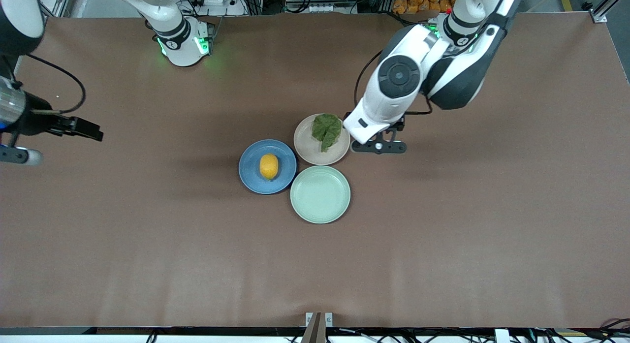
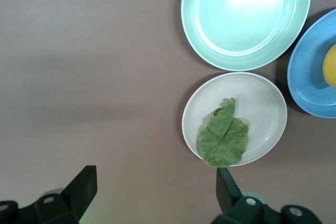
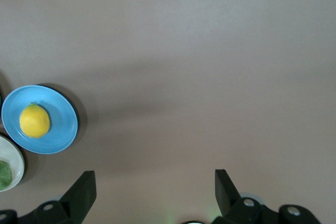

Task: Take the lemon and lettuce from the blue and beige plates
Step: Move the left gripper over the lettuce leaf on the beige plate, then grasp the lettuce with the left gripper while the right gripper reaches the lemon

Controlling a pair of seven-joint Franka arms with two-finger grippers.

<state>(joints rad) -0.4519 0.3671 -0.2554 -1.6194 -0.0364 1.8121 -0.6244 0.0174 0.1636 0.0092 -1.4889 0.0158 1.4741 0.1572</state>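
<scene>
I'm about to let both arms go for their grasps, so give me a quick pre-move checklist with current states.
1. Lemon lying on the blue plate: ok.
2. Lettuce lying on the beige plate: ok.
3. Left gripper open: ok.
4. Left gripper over the lettuce: not ok; it hovers over bare table beside the beige plate, toward the left arm's end.
5. Right gripper open: ok.
6. Right gripper over the lemon: not ok; it is over bare table toward the right arm's end, well off the blue plate.
</scene>
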